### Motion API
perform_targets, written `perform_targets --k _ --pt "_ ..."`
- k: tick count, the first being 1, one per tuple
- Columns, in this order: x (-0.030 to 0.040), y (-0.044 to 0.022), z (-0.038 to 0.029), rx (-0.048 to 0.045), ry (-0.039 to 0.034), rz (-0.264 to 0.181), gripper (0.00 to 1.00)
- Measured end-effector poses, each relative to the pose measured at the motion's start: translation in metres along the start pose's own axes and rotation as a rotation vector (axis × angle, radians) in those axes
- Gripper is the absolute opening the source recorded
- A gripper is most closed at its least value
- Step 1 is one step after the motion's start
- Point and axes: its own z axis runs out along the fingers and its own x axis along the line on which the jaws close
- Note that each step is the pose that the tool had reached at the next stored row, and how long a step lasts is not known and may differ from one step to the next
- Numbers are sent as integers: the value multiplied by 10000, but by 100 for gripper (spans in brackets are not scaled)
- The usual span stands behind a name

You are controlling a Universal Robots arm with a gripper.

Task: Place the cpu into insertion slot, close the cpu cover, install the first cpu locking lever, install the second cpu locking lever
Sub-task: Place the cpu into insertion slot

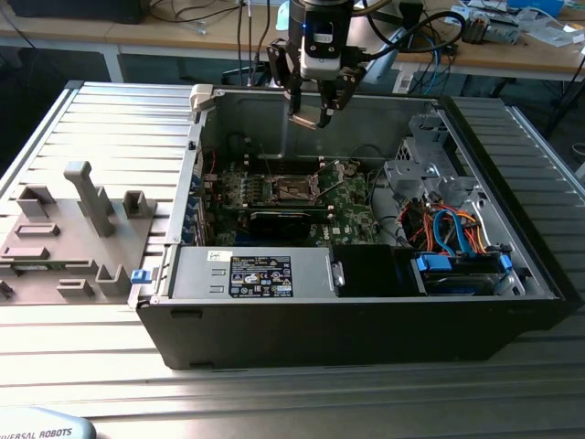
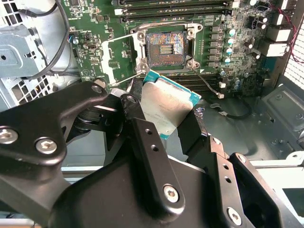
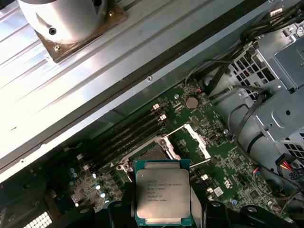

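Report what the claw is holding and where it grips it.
The claw holds the small flat square silver-grey metal-topped CPU, pinched by two opposite side edges.

Seen in the exterior view with the arm [image 1: 320,18] coming straight down, black wrist [image 1: 320,50] above and gripper [image 1: 315,117] at the lowest end. Hanging in the air, fingertips downward. Closed in on the cpu [image 3: 163,197], pinched between the jaws by two opposite edges. In both wrist views, one black finger [image 2: 142,142] on either side of the jaws' gap, linkage arms spread wide behind them. Chip's metal top turned toward the wrist, its far corner jutting beyond the fingertips.
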Motion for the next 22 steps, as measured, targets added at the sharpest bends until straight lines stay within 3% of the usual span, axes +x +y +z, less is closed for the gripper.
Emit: perform_targets --k 22 --pt "0 0 0 -3 -16 202 54"
